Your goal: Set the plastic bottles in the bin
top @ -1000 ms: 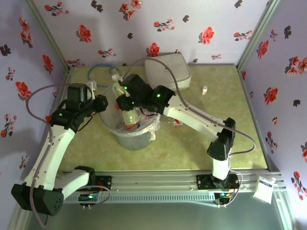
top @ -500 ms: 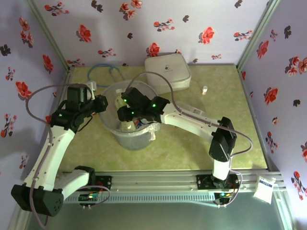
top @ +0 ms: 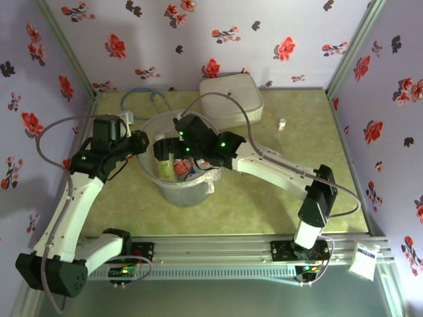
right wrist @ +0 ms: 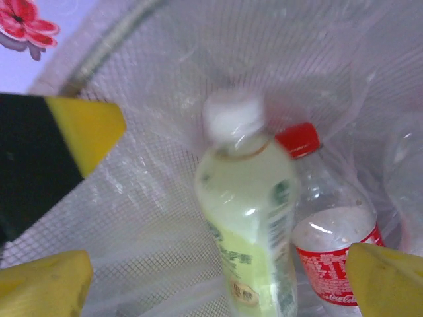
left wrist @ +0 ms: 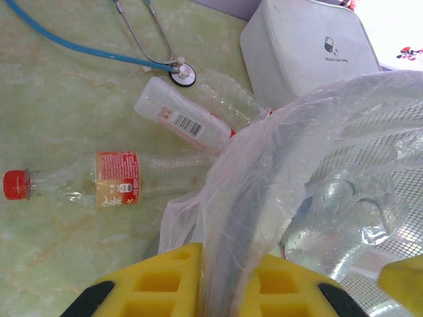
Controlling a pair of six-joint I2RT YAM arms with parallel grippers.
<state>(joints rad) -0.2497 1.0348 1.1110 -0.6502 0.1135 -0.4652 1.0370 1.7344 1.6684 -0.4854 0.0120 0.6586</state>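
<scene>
R gripper (right wrist: 219, 261): down inside the bin (top: 182, 195), fingers spread wide, nothing held. Below it, a white-capped bottle (right wrist: 248, 218) w/ pale green label, blurred, roughly upright against the bag. Touching its R side: a red-capped bottle (right wrist: 330, 231) w/ red-and-white label, also in the bin. Also inside, per L wrist view: a clear crumpled bottle (left wrist: 344, 218) on the bag.

L gripper (left wrist: 355, 290): at the bin's L rim. Fingers close together, clear bag liner (left wrist: 264, 165) hanging down into the narrow gap. Clamped on the rim.

Outside the bin, on the desk (left wrist: 59, 119), just L of the rim: three bottles lying flat.
- red-cap desk bottle (left wrist: 99, 188), red-and-white label, cap pointing away from the bin.
- barcode-label bottle (left wrist: 188, 122), diagonal.
- clear bottle, just behind it, end running behind the bag's edge.

Stethoscope (left wrist: 79, 46) w/ blue tubing farther back, chest piece just beside the barcode-label bottle.

White box (top: 231, 99) behind the bin, near the back wall. Tiny white piece (top: 282, 123) on the desk, R of the box, apart from it.
</scene>
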